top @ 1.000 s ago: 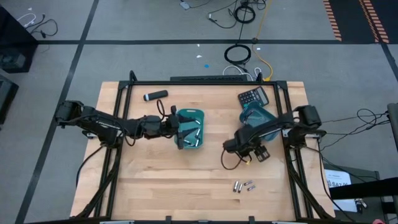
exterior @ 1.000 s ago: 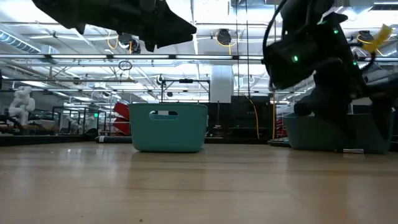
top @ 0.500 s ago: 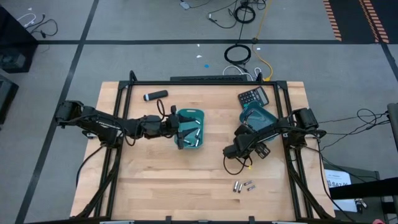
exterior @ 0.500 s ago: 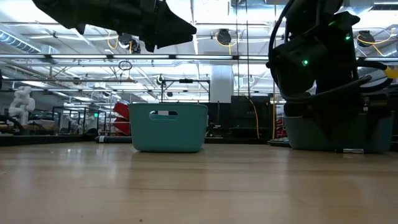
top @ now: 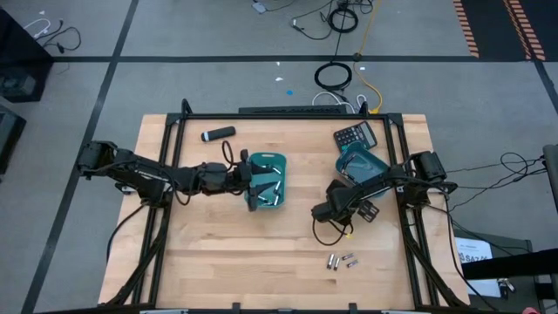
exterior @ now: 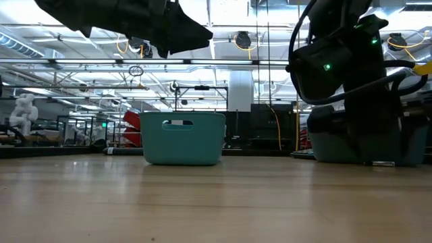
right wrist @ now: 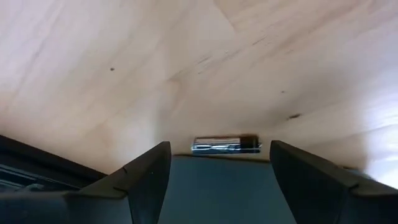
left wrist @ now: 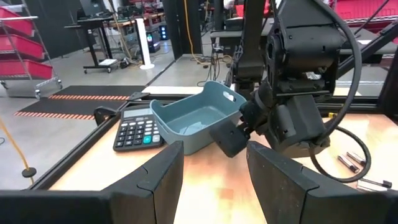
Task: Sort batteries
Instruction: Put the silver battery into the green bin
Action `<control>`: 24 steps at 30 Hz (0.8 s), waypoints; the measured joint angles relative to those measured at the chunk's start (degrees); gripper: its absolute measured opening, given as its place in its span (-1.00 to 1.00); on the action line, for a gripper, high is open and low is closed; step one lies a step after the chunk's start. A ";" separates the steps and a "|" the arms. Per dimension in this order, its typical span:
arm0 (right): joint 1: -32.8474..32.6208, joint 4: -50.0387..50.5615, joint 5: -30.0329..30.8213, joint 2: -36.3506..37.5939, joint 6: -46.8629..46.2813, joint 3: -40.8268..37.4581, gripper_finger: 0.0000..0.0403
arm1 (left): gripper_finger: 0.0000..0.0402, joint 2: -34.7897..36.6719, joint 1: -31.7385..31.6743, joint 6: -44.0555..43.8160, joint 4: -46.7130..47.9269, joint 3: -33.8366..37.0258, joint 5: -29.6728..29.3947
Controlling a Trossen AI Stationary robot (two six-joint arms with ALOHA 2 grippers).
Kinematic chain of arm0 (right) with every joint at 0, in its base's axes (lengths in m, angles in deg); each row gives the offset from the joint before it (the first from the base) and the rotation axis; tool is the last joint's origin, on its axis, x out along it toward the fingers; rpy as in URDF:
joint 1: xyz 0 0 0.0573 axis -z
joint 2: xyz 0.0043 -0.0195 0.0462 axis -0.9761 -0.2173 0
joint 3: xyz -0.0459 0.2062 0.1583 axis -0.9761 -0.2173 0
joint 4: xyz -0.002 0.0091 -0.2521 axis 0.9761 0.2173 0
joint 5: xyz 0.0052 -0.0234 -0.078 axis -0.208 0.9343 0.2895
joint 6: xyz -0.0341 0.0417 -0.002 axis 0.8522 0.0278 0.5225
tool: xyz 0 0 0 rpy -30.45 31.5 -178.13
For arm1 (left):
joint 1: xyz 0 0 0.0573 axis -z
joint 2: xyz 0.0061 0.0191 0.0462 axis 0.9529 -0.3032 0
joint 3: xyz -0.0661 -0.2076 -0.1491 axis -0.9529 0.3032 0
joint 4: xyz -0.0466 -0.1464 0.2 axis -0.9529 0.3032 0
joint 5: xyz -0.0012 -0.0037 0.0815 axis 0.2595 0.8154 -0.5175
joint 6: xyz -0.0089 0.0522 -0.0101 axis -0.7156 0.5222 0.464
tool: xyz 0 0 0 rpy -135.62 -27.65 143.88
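teal bin (left wrist: 196, 121) tilted | calculator (left wrist: 138, 127) just beside | right gripper (left wrist: 239, 127) open | batteries (left wrist: 354, 165) on table

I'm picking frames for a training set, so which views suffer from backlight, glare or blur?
Low view: bright ceiling lamps leave both arms as dark shapes, though the teal bin reads well. Right wrist view: the wood is blurred and washed out at one corner, yet a battery shows between the open fingers. Left wrist view: evenly lit, calculator sharp. High view: flat light, loose batteries tiny.

Two teal bins (top: 266, 179), one calculator (top: 354, 136), one thick black cylinder.
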 joint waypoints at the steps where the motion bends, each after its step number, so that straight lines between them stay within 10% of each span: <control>1: 0.08 -0.33 0.26 0.00 0.71 0.00 0.33 | -0.07 0.00 0.18 0.00 -0.07 0.00 0.00; 24: 1.15 -5.25 2.17 0.17 3.17 -6.69 0.33 | -0.07 0.00 0.57 0.05 -0.11 0.00 0.20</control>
